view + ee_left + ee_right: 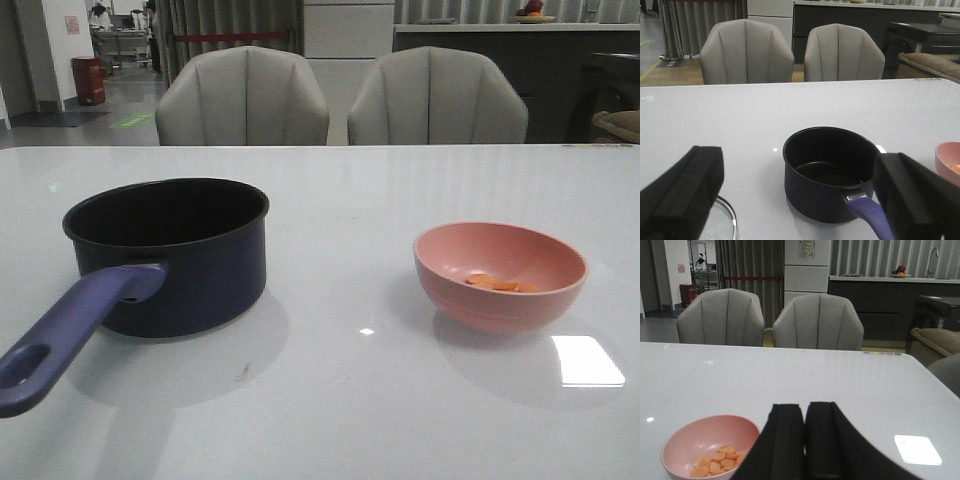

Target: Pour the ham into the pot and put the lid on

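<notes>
Nearby, two grey chairs (340,97) stand behind the white table (340,400)

Neither arm shows in the front view. In the left wrist view the left gripper (800,200) has its two black fingers (682,195) spread wide apart, one at each lower corner of the picture, jaws open and holding nothing. In the right wrist view the right gripper (805,440) has its black fingers (785,440) pressed side by side with only a thin seam between them, seemingly closed on nothing, though their tips are hard to make out.
</notes>
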Controlling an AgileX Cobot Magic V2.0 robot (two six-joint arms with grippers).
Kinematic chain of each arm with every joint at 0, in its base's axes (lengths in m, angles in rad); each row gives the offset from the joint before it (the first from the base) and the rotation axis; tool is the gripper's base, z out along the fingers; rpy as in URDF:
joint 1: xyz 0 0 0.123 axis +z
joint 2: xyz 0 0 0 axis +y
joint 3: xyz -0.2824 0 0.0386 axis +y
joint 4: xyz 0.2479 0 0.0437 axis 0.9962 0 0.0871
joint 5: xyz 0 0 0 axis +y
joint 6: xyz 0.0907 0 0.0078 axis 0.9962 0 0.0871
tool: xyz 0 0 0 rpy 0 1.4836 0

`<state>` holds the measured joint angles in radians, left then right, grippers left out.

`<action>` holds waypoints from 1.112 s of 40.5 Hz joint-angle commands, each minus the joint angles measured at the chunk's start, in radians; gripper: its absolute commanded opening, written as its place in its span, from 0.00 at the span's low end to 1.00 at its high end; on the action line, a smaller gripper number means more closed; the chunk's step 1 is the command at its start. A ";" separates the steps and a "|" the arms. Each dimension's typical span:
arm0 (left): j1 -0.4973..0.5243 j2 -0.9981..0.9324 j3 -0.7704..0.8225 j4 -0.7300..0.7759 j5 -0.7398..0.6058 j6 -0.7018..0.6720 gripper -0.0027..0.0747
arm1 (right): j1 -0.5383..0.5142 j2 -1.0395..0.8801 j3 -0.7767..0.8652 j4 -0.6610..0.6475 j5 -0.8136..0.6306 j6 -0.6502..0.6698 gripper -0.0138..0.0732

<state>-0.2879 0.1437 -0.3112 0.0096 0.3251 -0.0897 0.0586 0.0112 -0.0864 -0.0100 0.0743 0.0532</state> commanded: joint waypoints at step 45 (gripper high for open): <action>-0.010 0.009 -0.029 -0.017 -0.063 -0.002 0.86 | 0.101 1.445 -0.882 0.203 0.444 0.001 0.74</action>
<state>-0.2879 0.1437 -0.3112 0.0000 0.3325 -0.0890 0.1498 1.3742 -0.8784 0.1887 0.5137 0.0592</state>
